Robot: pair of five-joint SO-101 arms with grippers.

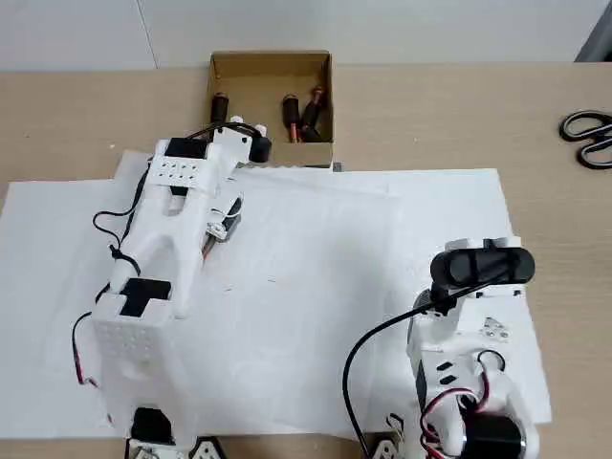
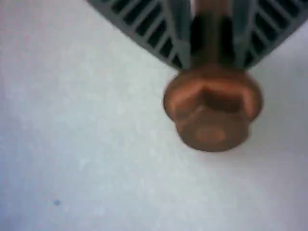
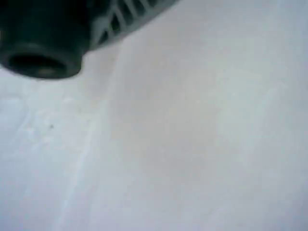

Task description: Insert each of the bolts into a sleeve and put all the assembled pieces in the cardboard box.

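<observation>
Wooden table (image 1: pixel 459 115) bears white paper (image 1: pixel 316 287), cardboard box (image 1: pixel 263 86).

The surface (image 1: pixel 430 115) is a pale wooden top. White paper (image 1: pixel 316 287) covers most of its middle and near part, laid as overlapping sheets whose far edges run across at slightly different heights. Bare wood shows beyond the paper at the far side and along the right. The cardboard box (image 1: pixel 216 96) stands open on the wood at the far side, its near wall just at the paper's far edge. A pair of scissors (image 1: pixel 595 142) lies on bare wood at the right edge, well apart from the box
</observation>
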